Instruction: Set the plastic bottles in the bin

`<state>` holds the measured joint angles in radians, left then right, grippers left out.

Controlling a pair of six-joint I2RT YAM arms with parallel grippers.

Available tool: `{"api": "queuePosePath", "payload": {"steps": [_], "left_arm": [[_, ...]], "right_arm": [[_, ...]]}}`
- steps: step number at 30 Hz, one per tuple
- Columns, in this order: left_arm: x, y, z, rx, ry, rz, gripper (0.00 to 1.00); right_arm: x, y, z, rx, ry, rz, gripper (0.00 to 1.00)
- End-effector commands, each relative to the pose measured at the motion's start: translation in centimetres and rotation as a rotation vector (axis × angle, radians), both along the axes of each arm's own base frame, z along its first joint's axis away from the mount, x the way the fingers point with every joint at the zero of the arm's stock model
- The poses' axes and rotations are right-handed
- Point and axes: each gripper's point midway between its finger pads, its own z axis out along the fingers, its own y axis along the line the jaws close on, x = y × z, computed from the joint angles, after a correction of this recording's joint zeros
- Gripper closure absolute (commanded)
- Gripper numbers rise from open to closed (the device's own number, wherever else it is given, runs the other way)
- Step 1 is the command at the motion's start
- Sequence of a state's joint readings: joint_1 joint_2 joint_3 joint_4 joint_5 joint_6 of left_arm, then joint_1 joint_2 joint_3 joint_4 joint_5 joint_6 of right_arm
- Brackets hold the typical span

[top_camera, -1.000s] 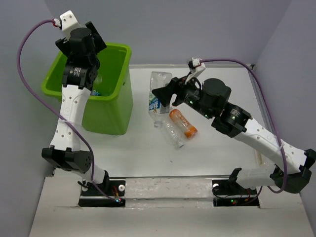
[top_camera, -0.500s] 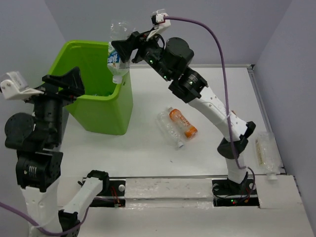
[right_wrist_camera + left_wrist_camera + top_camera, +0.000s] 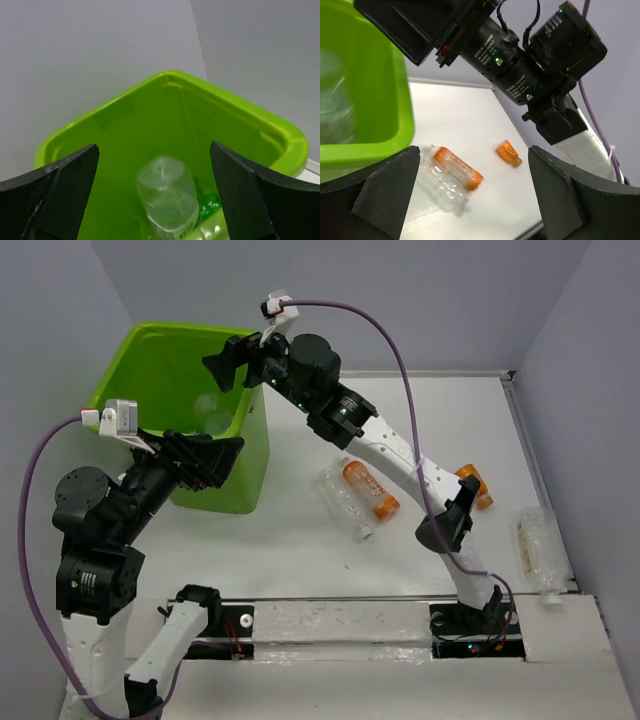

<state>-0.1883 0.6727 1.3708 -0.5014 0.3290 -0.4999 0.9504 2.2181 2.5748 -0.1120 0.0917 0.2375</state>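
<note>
The lime-green bin stands at the back left. My right gripper hangs open over its far right corner. Below its jaws a clear bottle is blurred inside the bin, free of the fingers, beside a green bottle. My left gripper is open and empty in front of the bin's near wall. A clear bottle and an orange bottle lie side by side mid-table; the left wrist view shows this orange bottle and clear bottle too.
A second orange bottle lies behind the right arm's elbow, also visible as an orange bottle in the left wrist view. Another clear bottle rests at the table's right edge. The right arm stretches across the back of the table.
My right gripper opened and let go of the clear blue-labelled bottle, which now drops into the bin. The left arm swung from the far left toward the bin's front.
</note>
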Motion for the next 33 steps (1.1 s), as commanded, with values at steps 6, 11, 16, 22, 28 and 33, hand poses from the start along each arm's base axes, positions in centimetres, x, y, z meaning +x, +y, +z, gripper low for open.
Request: {"api": "queuePosePath", "payload": {"steps": [6,11,16,22,28,33], "left_arm": [[0.0,-5.1,2.2,-0.015,-0.029,-0.318,0.01],[2.1,-8.4,-0.2,-0.016,0.041,-0.3,0.01],[1.2,-18.0,-8.1,0.147,0.197,-0.278,0.01],[2.3,-20.9,-18.3,0.284,0.33,-0.102,0.01],[2.9,-20.1,-24.7,0.239,0.391,-0.012,0.01],[3.6,-18.8,-28.1,0.218,0.41,0.081,0.01]], "right_arm": [[-4.3,-21.8,7.1,0.058,-0.014,-0.225,0.12],[-2.7,-36.9,-6.7,-0.051,0.28,-0.644,0.18],[-5.4,-48.2,-19.8,-0.144,0.573,-0.972,0.12],[-8.8,-57.8,-25.8,-0.182,0.728,-1.289,0.0],[-10.7,-62.9,-28.3,-0.171,0.825,-1.534,0.0],[-7.8,-58.8,-30.0,-0.226,0.898,-1.201,0.01]]}}
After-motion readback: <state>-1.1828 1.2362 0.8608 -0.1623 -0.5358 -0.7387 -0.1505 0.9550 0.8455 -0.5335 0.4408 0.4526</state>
